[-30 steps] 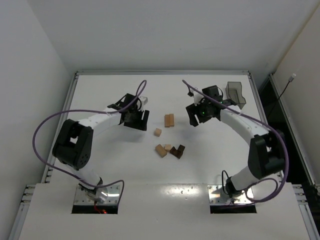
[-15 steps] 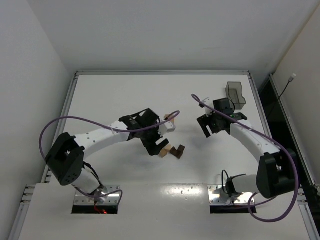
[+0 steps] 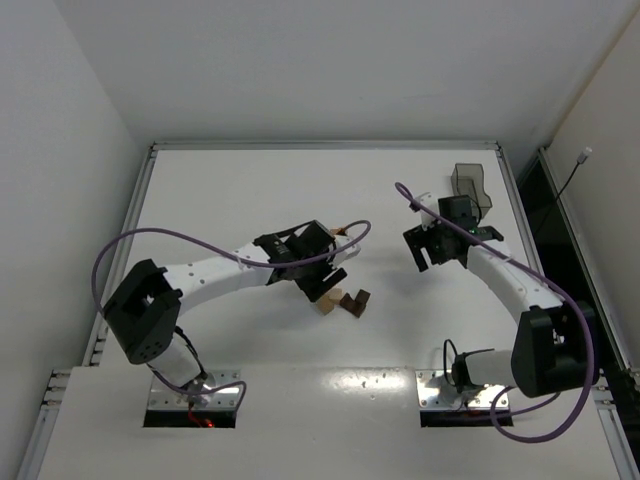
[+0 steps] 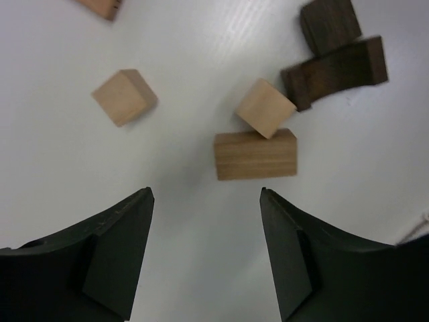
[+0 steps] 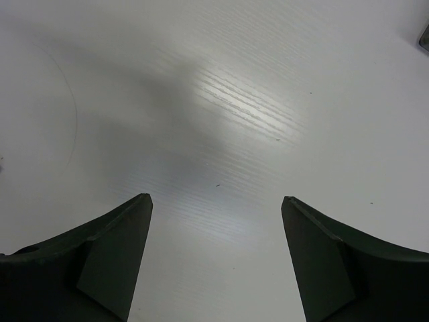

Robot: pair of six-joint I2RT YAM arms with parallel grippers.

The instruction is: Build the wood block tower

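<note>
Loose wood blocks lie at the table's middle. In the left wrist view I see a tan cube (image 4: 125,97), a second tan cube (image 4: 265,107) touching a longer tan block (image 4: 255,155), and two dark brown blocks (image 4: 335,70). From above, tan blocks (image 3: 327,303) and dark brown ones (image 3: 355,300) show beside my left gripper (image 3: 325,283). That gripper (image 4: 206,194) is open and empty, just short of the longer tan block. My right gripper (image 3: 435,250) is open and empty over bare table (image 5: 216,198). No stacked tower is in view.
A smoky translucent bin (image 3: 470,185) stands at the back right, behind the right gripper. Another tan block edge (image 4: 100,7) shows at the top of the left wrist view. Purple cables loop from both arms. The table has a raised rim (image 3: 150,200).
My left arm has swung right and nearer, and its gripper now sits over the block cluster, hiding some blocks from above. My right gripper has drawn back to the right, away from the middle.
</note>
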